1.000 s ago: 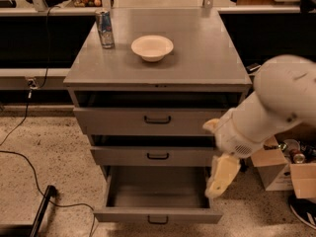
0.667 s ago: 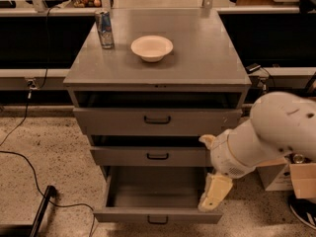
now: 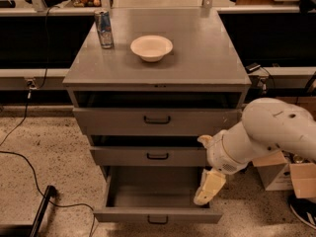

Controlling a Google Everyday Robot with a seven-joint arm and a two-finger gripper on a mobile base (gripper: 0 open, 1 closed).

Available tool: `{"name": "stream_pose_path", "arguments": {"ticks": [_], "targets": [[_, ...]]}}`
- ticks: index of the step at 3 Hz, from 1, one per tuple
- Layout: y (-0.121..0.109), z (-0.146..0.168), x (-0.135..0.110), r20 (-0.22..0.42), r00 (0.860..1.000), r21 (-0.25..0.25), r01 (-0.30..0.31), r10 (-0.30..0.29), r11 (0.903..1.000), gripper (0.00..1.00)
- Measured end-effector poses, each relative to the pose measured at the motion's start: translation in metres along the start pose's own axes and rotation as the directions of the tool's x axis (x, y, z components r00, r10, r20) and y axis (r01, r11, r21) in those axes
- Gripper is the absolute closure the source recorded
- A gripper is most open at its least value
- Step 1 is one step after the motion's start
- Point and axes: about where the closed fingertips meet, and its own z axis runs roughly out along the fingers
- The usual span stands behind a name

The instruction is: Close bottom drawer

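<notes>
Your gripper [image 3: 209, 187] hangs at the right side of the pulled-out bottom drawer [image 3: 128, 215]; it is open.

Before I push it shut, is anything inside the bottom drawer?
The bottom drawer shows only bare grey floor. The gripper covers its right front corner; the middle drawer hides the back.
</notes>
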Motion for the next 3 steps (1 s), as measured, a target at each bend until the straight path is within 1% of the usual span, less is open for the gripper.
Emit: {"name": "stream_pose_path", "arguments": {"ticks": [1,2,3], "targets": [[0.000,0.060,0.018,0.079,0.997,-0.063,-0.016,0.021,0.9979,0.00],[0.005,0.129,0.040,0.191,0.981,-0.113,0.001,0.021,0.9936,0.00],[0.004,0.128,0.040,0.190,0.982,-0.112,0.001,0.020,0.9937,0.00]]}}
